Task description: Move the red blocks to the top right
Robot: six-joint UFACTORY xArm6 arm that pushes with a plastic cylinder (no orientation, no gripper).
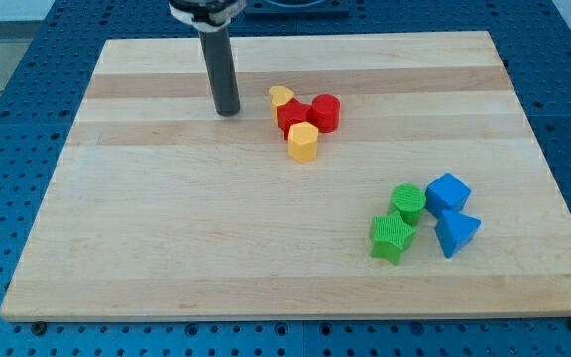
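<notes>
Red blocks (308, 113); yellow blocks (302, 142); green blocks (398, 221); blue blocks (451, 213)

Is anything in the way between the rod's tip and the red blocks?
Partly. My tip sits to the view's left of the cluster. A yellow block touches the red blocks on their upper left, and a yellow hexagonal block sits just below them. The gap between the yellow ones leaves the nearest red block open.
</notes>
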